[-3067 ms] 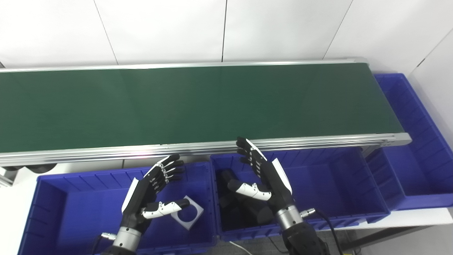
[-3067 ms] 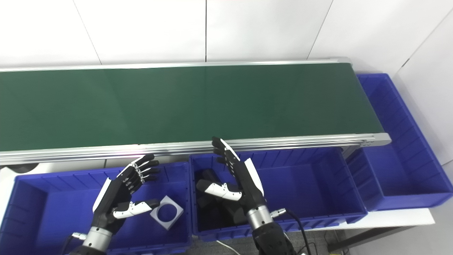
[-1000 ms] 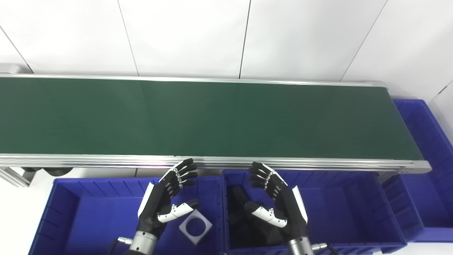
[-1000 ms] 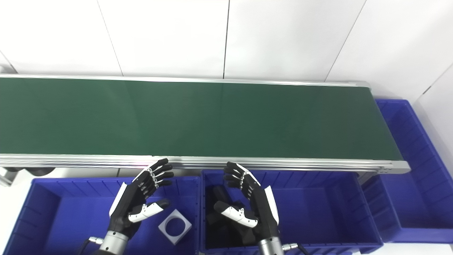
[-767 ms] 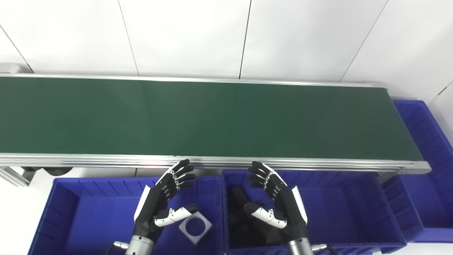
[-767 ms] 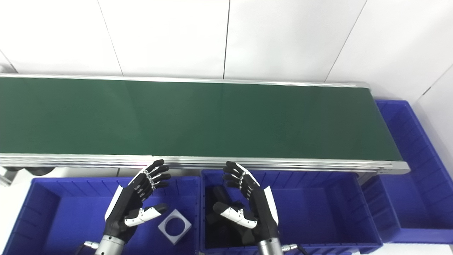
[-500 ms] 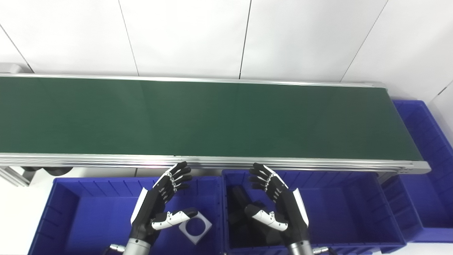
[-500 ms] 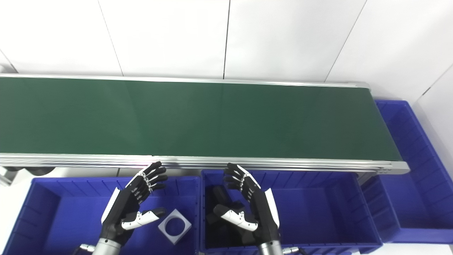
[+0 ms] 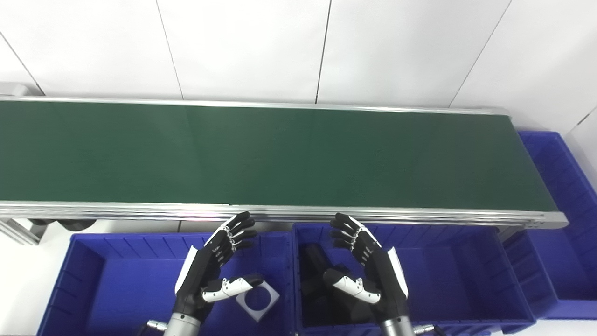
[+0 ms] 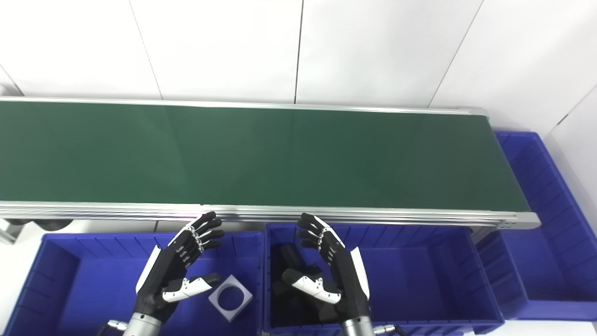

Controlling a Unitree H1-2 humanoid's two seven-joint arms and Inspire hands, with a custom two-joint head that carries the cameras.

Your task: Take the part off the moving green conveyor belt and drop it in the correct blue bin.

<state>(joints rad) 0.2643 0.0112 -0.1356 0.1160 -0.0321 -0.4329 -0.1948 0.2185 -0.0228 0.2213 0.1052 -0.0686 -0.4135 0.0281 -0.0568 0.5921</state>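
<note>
No part shows anywhere on the green conveyor belt (image 9: 280, 154) right now, so you have nothing yet to take hold of; your left hand (image 9: 212, 270) hangs over the left blue bin (image 9: 84, 261) with fingers spread and nothing in it; your right hand (image 9: 368, 273) hangs over the middle blue bin (image 9: 485, 270), likewise spread and holding nothing. The only parts in view already lie in bins: a flat white square plate with a round hole (image 9: 257, 298) on the floor of the left bin near its right wall, and some black parts (image 9: 317, 261) at the left end of the middle bin, too dark to make out. Going by the white plate, expect the next piece to be light, stiff, thin and probably smooth; judge it best pinched across two opposite edges or through the hole, since it will lie flat against the belt and may slide ahead of your fingers. The belt looks smooth and matte, edged by aluminium rails (image 9: 373, 214) that your hands must clear; a third blue bin (image 9: 571, 186) sits past the belt's right end; white wall panels (image 9: 242, 46) stand close behind the far rail.
</note>
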